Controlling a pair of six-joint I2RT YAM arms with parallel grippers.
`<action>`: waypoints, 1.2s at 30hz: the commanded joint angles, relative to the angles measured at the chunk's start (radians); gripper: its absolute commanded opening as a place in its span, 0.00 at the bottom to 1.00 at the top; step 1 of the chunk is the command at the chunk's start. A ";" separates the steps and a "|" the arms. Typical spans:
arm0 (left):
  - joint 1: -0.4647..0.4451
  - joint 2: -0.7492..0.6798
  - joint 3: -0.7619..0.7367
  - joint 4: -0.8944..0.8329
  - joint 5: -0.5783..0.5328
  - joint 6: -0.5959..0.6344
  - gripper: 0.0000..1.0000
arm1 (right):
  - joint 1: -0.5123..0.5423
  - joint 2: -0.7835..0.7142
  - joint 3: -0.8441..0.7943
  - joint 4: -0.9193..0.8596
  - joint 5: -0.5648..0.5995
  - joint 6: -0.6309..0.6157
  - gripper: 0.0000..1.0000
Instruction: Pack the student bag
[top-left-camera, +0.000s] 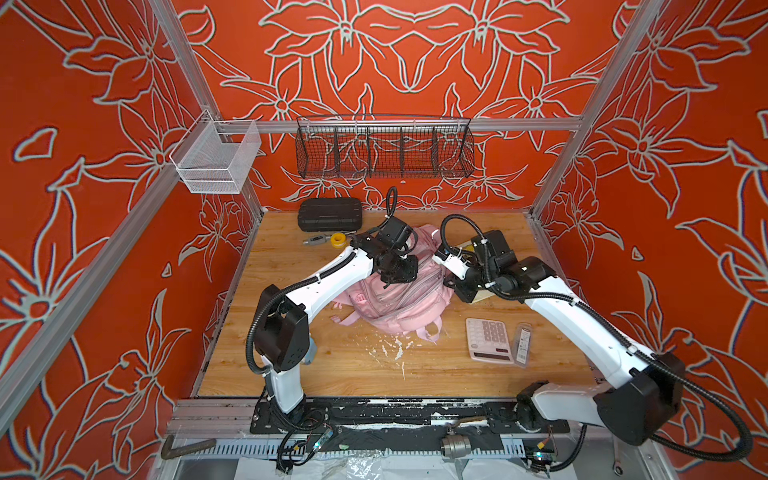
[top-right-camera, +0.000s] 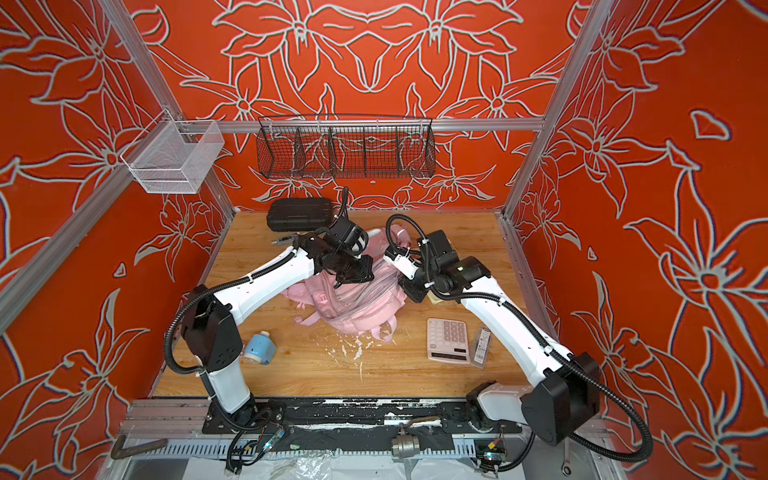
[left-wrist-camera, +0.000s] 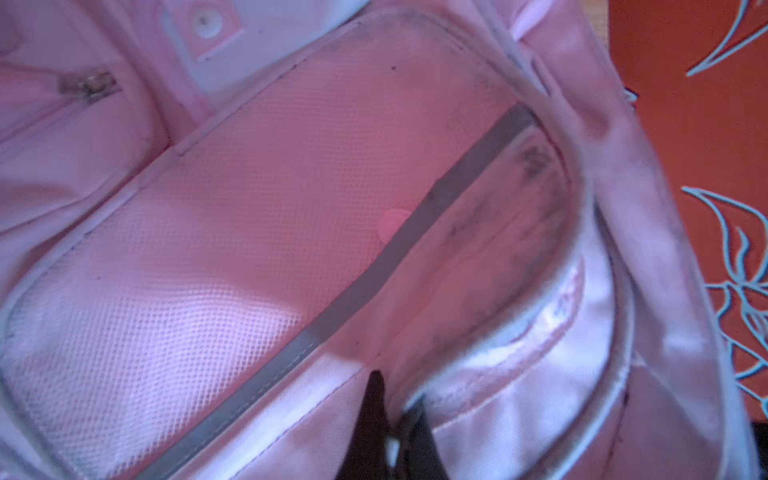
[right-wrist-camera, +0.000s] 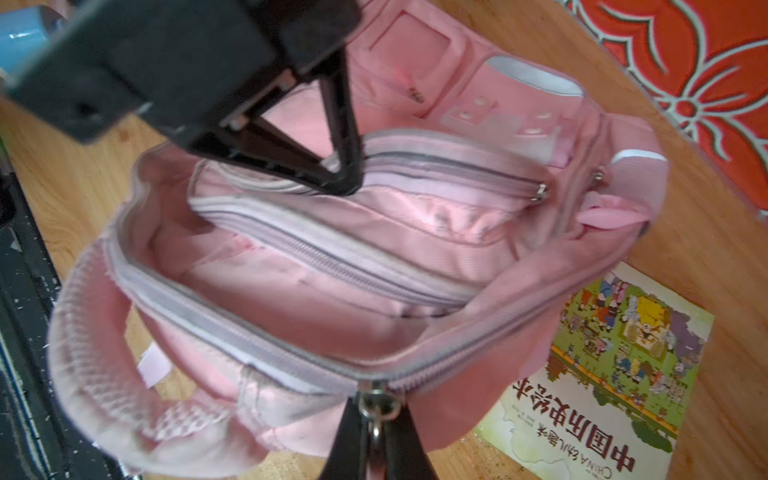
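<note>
Top views both give us the wooden table (top-left-camera: 415, 374), and mid-table sits the student bag (top-left-camera: 401, 305), pink and slumped between the two arms. Over to the right wrist view: we see its main compartment gaping, a picture book (right-wrist-camera: 615, 374) lying flat right against it. The left gripper (right-wrist-camera: 345, 183) is pressed together on the bag's inner zipper edge; the right gripper (right-wrist-camera: 376, 417) pinches the metal zipper pull (right-wrist-camera: 376, 401) at the end of the open zip track.
</note>
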 joint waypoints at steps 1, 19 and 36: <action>0.022 0.016 0.045 0.106 -0.076 -0.085 0.00 | 0.060 -0.036 -0.016 -0.023 -0.070 0.069 0.00; 0.033 -0.179 -0.013 0.104 -0.014 -0.022 0.00 | 0.052 -0.168 -0.282 0.320 -0.055 -0.057 0.08; 0.033 -0.264 -0.043 0.086 -0.008 0.015 0.00 | -0.005 -0.208 -0.401 0.534 -0.160 -0.060 0.21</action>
